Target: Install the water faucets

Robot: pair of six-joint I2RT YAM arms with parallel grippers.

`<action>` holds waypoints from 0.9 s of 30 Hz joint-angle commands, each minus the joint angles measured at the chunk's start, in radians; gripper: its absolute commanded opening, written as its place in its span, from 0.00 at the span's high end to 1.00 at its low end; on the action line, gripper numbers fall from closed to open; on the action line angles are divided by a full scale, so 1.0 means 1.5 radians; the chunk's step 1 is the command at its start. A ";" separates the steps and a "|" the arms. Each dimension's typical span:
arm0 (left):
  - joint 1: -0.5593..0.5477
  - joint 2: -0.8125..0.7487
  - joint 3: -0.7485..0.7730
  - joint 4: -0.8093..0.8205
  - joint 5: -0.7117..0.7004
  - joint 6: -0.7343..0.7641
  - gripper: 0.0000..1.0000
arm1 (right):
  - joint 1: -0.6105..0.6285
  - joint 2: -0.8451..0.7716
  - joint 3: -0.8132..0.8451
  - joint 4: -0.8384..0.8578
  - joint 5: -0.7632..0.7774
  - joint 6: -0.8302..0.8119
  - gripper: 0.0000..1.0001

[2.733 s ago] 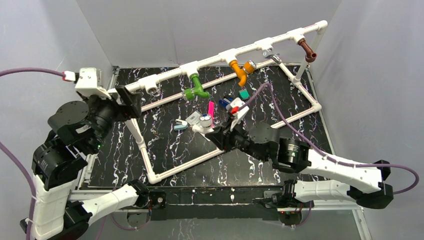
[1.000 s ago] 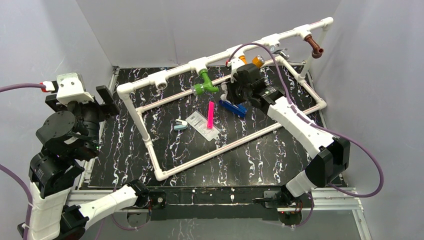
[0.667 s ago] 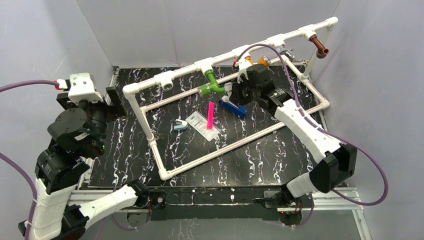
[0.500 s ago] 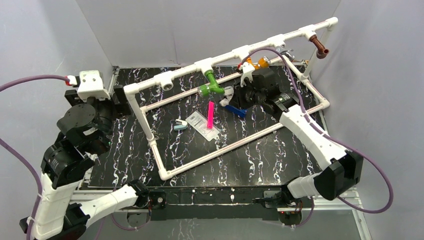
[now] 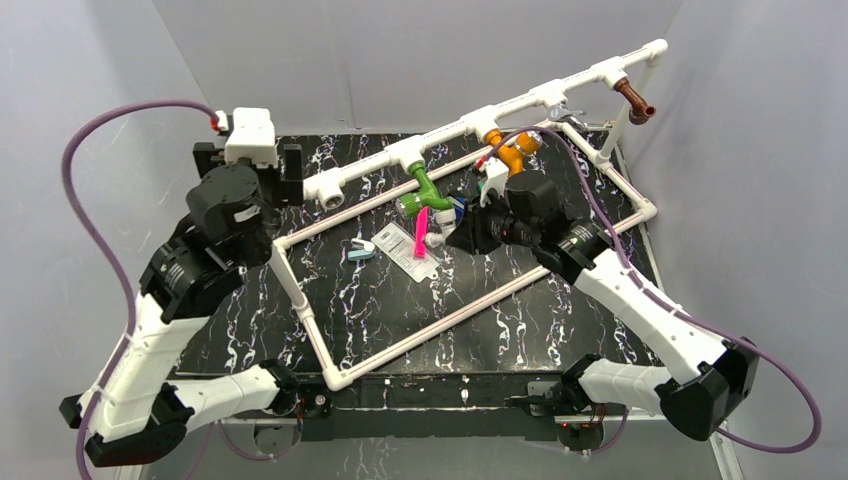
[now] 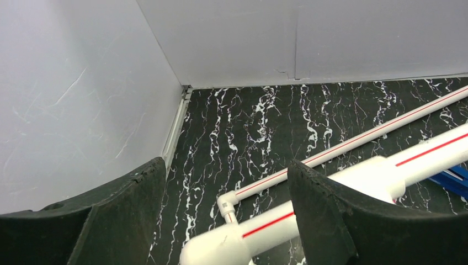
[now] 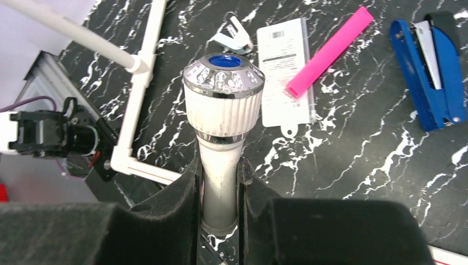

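The white pipe frame (image 5: 455, 128) carries the green faucet (image 5: 424, 190), the orange faucet (image 5: 507, 148) and the brown faucet (image 5: 634, 102). The tee (image 5: 328, 192) at its left end is an empty socket. My right gripper (image 5: 455, 228) is shut on the white faucet (image 7: 223, 88), whose chrome-rimmed knob points away from the jaws (image 7: 219, 165); it hangs above the table just in front of the green faucet. My left gripper (image 5: 290, 170) is open, its fingers either side of the frame's left end (image 6: 232, 243), with a gap showing on the left side (image 6: 225, 163).
A pink stick (image 5: 419, 235), a labelled plastic bag (image 5: 398, 246) and a small teal clip (image 5: 360, 250) lie inside the frame. A flat blue piece (image 7: 433, 77) lies beside them. Grey walls close in the table on three sides.
My right gripper, holding the white faucet, came forward and left from beside the orange faucet to above the bag. My left arm swung right to the frame's left end. The frame shifted right.
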 commanded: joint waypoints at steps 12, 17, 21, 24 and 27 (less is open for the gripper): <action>-0.001 0.052 0.004 0.088 -0.039 0.044 0.22 | 0.021 -0.084 -0.067 0.030 -0.010 -0.004 0.99; 0.023 0.072 -0.002 0.111 -0.026 0.055 0.22 | 0.037 -0.121 -0.096 0.033 -0.066 0.001 0.99; 0.105 0.096 -0.008 0.110 0.049 0.024 0.22 | 0.053 -0.156 -0.110 0.034 -0.100 0.012 0.99; 0.149 0.111 -0.010 0.113 0.090 -0.008 0.22 | 0.060 -0.185 -0.122 0.047 -0.151 0.021 0.99; 0.201 0.135 -0.002 0.103 0.138 -0.046 0.22 | 0.067 -0.205 -0.126 0.060 -0.200 0.026 0.99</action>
